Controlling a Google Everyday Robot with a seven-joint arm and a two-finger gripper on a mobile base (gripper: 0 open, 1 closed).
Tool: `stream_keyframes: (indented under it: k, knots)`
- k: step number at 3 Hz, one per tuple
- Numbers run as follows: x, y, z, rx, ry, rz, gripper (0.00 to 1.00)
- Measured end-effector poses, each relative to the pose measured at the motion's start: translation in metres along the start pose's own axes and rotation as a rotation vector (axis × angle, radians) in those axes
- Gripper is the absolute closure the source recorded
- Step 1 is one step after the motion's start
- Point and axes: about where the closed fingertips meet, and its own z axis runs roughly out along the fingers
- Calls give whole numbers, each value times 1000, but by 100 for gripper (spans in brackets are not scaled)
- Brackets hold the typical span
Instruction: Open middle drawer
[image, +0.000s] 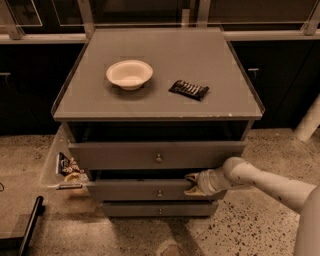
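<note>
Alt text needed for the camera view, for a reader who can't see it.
The robot's gripper sits at the upper front edge of the middle drawer, right of its knob; the drawer appears slightly pulled out. Above it the top drawer juts out further, and a white bowl and a dark packet lie on the grey cabinet top.

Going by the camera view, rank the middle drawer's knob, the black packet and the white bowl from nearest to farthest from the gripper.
The gripper is at the middle drawer front's top edge.
1. knob, beside it on that front.
2. black packet, up on the cabinet top.
3. white bowl, on top, farther across.
</note>
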Motion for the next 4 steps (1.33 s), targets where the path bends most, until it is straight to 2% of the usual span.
stream_keyframes:
  k: [2, 3, 4]
  knots:
    - [-2, -2, 1, -5, -1, 2, 37]
    - [2, 5, 0, -16, -13, 14, 13]
    - [2, 12, -1, -25, -26, 21, 16]
